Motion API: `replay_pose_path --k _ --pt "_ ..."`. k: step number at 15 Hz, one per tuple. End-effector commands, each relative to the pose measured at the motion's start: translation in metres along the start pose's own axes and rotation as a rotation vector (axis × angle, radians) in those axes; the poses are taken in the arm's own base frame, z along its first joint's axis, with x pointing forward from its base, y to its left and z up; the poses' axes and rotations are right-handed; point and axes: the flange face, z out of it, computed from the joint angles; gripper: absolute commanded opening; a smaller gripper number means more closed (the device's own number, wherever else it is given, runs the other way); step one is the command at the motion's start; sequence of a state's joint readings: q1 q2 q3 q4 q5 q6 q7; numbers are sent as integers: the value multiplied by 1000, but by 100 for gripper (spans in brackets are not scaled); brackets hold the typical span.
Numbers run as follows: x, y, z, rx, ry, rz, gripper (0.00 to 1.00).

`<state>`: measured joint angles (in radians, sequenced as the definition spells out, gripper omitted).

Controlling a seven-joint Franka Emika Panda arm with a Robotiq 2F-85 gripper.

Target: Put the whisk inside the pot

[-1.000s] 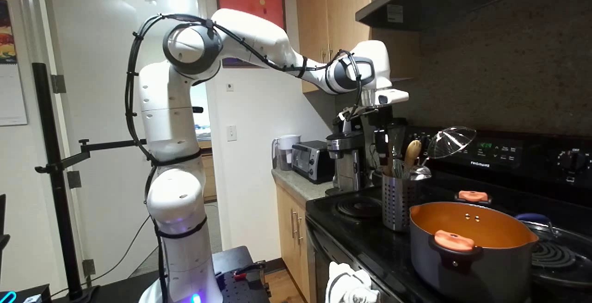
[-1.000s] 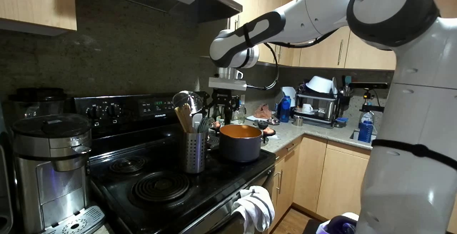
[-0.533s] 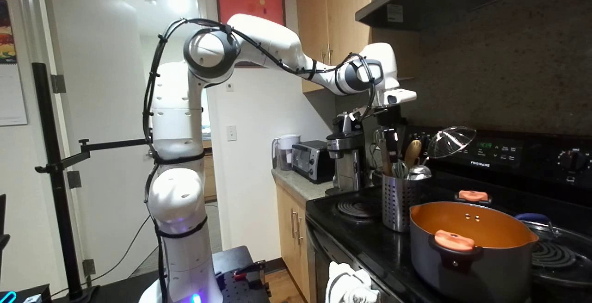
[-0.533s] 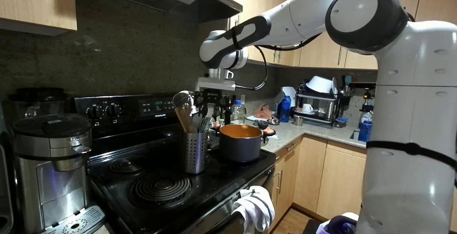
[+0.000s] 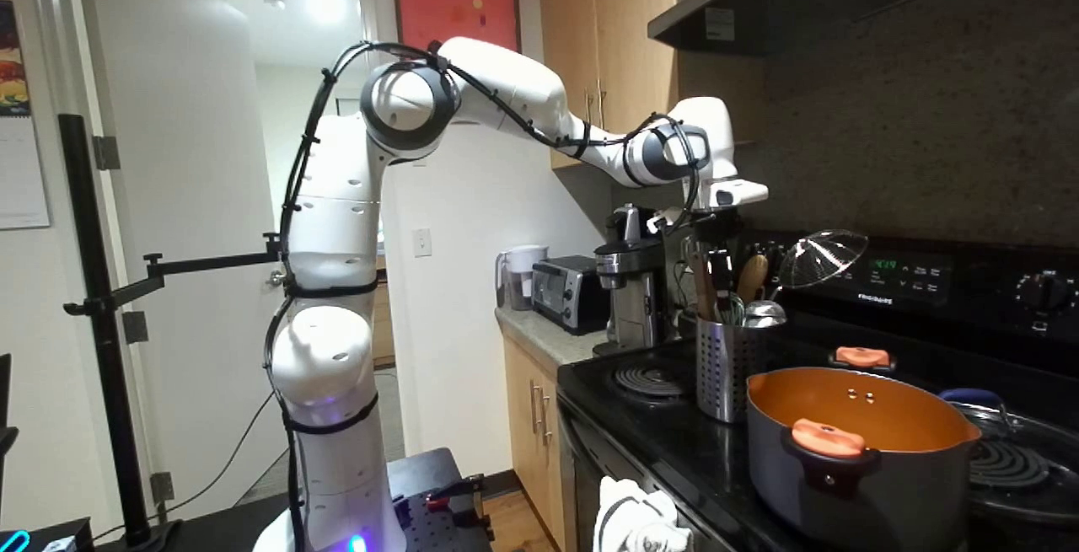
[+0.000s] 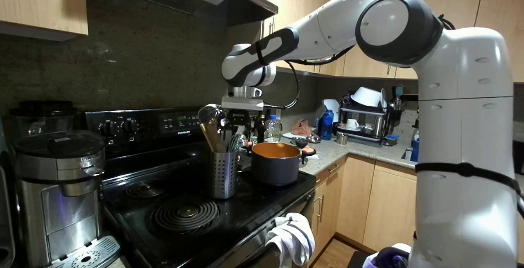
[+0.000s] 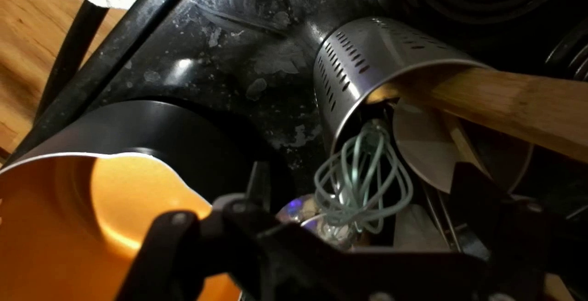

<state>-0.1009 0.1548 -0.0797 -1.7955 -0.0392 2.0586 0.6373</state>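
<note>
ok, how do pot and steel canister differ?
The pot is wide, dark outside, orange inside; the canister is narrow perforated steel. The pot has side handles; the canister shows none. The canister holds the whisk; none shows in the pot. Both stand upright on the stove.

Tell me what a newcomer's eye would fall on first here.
Probably the big white robot arm, arched toward the stove in both exterior views. Next comes the pot standing on the stove, its orange inside bright against the black. In the wrist view, it would likely be the whisk, its pale green loops poking from the perforated steel canister.
</note>
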Motion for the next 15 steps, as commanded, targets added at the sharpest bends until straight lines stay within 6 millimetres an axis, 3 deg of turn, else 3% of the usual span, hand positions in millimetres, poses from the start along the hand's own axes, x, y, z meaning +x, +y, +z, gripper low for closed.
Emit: replay_pose_path --k 1,2,3,13,15 --pt "4 -8 -2 -12 21 11 100" --pt "4 -9 -1 -12 23 9 75" --pt "3 -10 -1 -10 22 7 74" --pt "1 -12 -12 9 32 2 0" --pt "-1 -15 -20 23 44 -5 0"
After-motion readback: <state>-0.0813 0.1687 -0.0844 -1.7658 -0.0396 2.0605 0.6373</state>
